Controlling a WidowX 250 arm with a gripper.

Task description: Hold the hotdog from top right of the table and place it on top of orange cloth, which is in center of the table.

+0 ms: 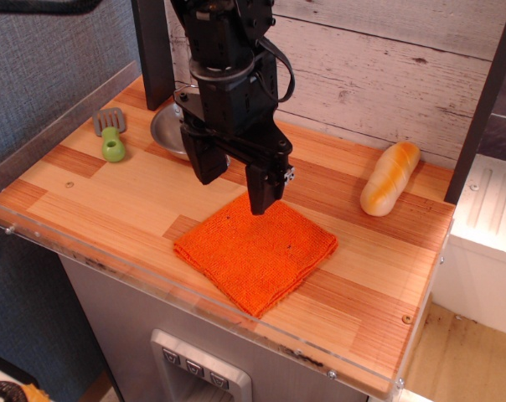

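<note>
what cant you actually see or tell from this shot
- steel bowl: mostly hidden behind the gripper; its contents cannot be seen.
- orange cloth: its far corner is covered by the gripper's fingers.
- spatula: too small to show blade detail.
- hotdog: its underside is out of sight.

Green-handled grey spatula (111, 134) far left, lying flat. Steel bowl (166, 128) just right of it, partly hidden. White weathered plank wall (379, 67) behind. White cabinet (487, 243) at right.
</note>
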